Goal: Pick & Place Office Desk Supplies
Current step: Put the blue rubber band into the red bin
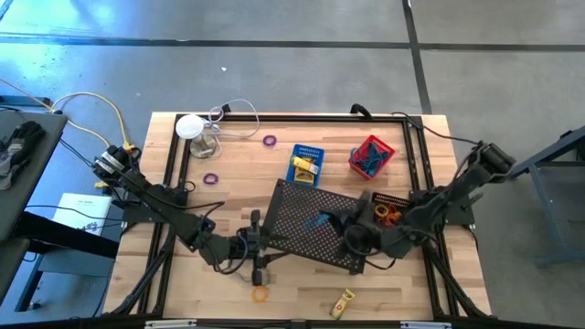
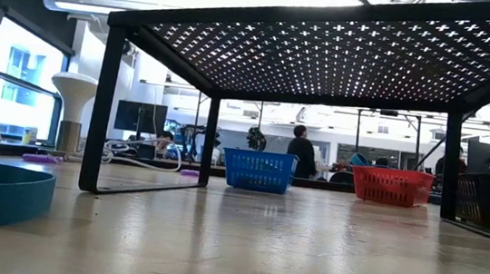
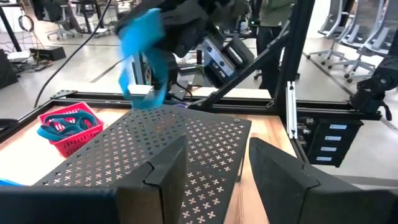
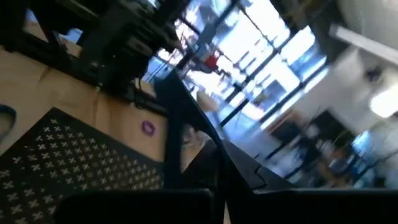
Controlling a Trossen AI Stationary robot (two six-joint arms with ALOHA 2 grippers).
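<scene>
My right gripper (image 1: 345,236) hangs over the large black mesh tray (image 1: 302,239) near its middle. It also shows in the left wrist view (image 3: 180,25), with a blue rubber band (image 3: 142,59) at its tip. The band shows in the high view (image 1: 320,219) too. My left gripper (image 3: 214,180) is open at the tray's left end, above its top, and empty. It also shows in the high view (image 1: 260,243). Purple rings (image 1: 270,141) (image 1: 211,179), an orange ring (image 1: 261,294) and a yellow packet (image 1: 343,303) lie on the table. My right gripper holds the blue rubber band by its upper end (image 3: 138,30), coming from the table's right side. The gripper body hides how the fingers meet it. The band hangs down below the tip, blurred, and its lower end (image 3: 152,99) reaches the mesh tray's top.
A blue basket (image 1: 306,163) with yellow items, a red basket (image 1: 370,155) with blue bands and a black basket (image 1: 388,212) with orange rings stand behind and right of the tray. A white round-topped object (image 1: 194,128) with a cable stands far left.
</scene>
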